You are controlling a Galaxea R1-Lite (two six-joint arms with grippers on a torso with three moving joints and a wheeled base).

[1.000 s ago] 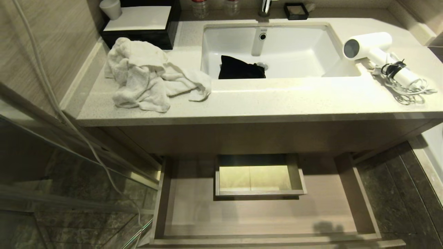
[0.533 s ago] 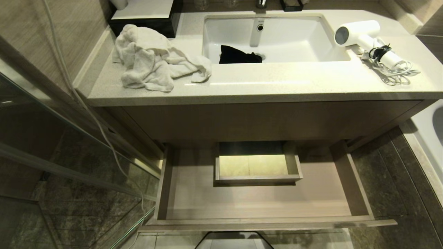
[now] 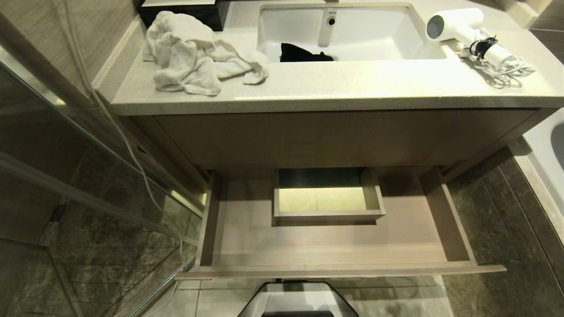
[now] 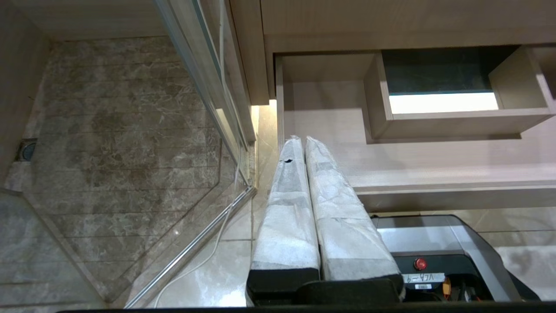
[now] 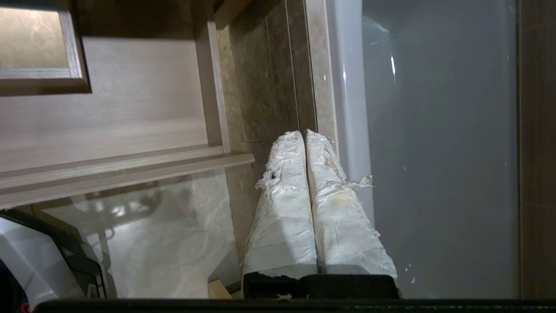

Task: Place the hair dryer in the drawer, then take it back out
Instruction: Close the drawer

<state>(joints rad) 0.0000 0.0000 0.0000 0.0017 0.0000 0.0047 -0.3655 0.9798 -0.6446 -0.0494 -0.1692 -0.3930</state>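
One towel lies crumpled at the counter's left end; one sink at centre holds one dark cloth. One hair dryer lies at the counter's right end, handle toward the front edge, grey end toward the sink, its strapped cord coiled just beside the handle. It appears light, rigid and smooth-shelled; the handle or the short barrel seems the surest hold, while the loose cord may trail or snag. Below, one drawer stands pulled open, with one boxed cutout inside and no dryer in it. Left gripper hangs low by the drawer's left front corner, fingers pressed together, empty; right gripper hangs beyond its right front corner, likewise closed and empty.
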